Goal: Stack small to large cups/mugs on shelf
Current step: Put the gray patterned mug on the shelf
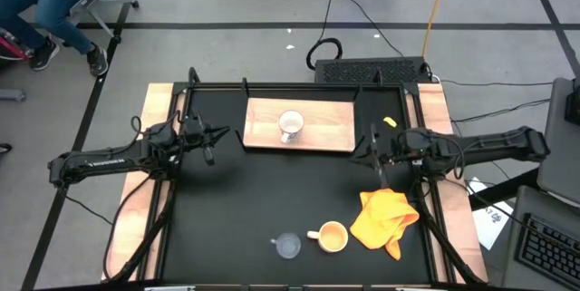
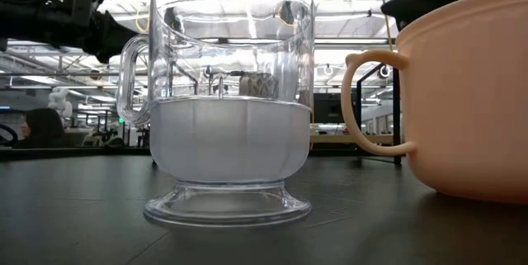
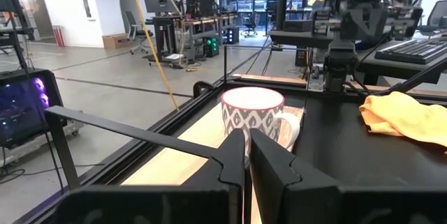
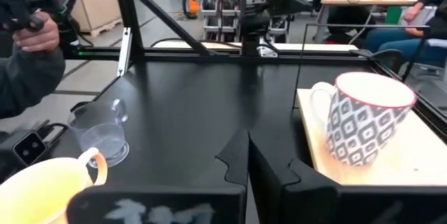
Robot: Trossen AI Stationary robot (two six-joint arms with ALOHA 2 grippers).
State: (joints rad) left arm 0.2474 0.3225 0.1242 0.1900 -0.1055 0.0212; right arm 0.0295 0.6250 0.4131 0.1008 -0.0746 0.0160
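Note:
A white patterned mug [image 1: 290, 126] stands upright on the light-wood shelf [image 1: 340, 130] at the table's far middle; it also shows in the left wrist view [image 3: 255, 118] and right wrist view [image 4: 363, 126]. The clear glass cup [image 1: 287, 247] and the orange-yellow mug [image 1: 333, 236] stand side by side near the table's near edge, large in the low view [image 2: 224, 108] [image 2: 462, 92]. My left gripper [image 1: 220, 135] hovers shut just left of the shelf. My right gripper [image 1: 366, 150] hovers shut just right of the shelf. Neither touches anything.
An orange-yellow cloth [image 1: 385, 218] lies crumpled on the table's right near part, beside the orange-yellow mug. A small yellow object [image 1: 390, 122] sits right of the shelf. A black frame [image 1: 272, 86] rims the tabletop. A person's hand [image 4: 38, 35] shows beyond the table.

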